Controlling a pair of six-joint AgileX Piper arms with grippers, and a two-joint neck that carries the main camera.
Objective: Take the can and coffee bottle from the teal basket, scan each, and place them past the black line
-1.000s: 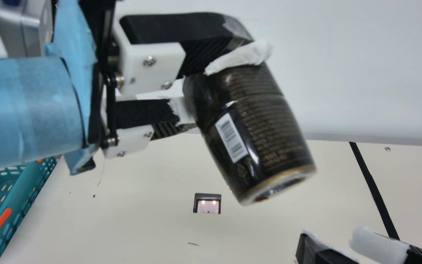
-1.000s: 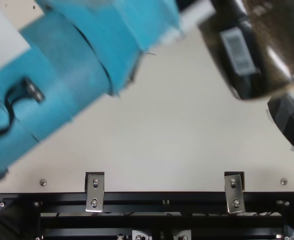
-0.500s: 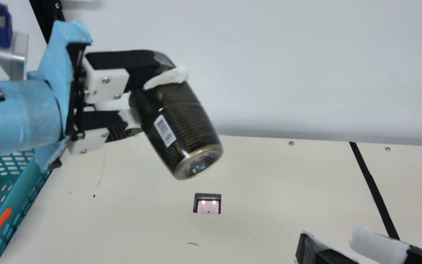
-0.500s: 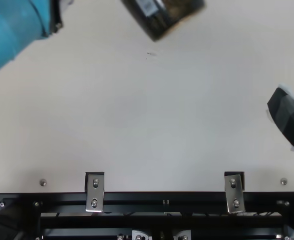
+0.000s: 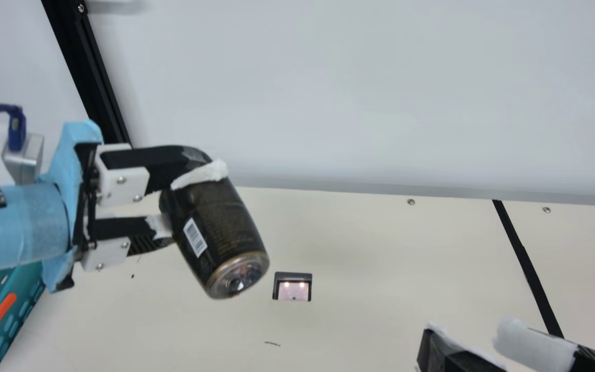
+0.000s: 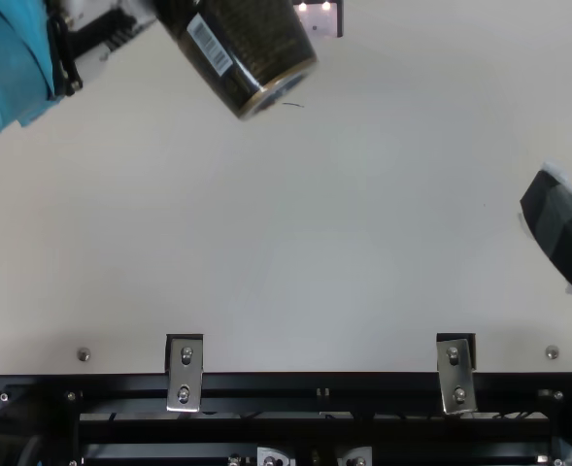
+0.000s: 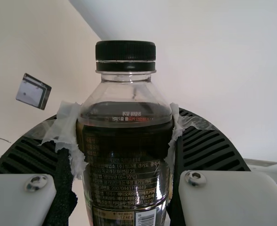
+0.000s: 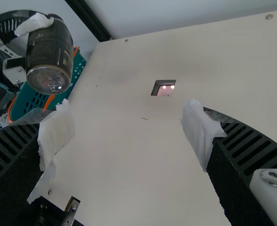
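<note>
Since half a second ago, the coffee bottle [image 5: 220, 222] and the left claw [image 5: 192, 204] which carries it have come lower in the main view, and also a little more to its left side. From the top view, too, the bottle is displaced to the left, and one part of the scanner [image 6: 319, 15] is now visible there. As for the right claw [image 5: 470, 338], it remains in the same place.

The left claw is closed upon the bottle, with one finger on each side of it, and the white wrapping at the fingertips touches the bottle. This bottle is in the air over the bench [image 5: 359, 320], apart from the scanner, and it is tilted, with its round base [image 5: 238, 276] turned toward the main camera. Its barcode [image 5: 194, 237] is also visible from the main camera. The left wrist view shows its dark cap [image 7: 125, 52], which is on the bottle.

The right claw is open, and its two fingers stand well apart with nothing between them. At the left of the main view is the teal basket [image 5: 21, 289]. The black line [image 5: 528, 268] crosses the bench on the other side of the scanner, well apart from the bottle.
</note>
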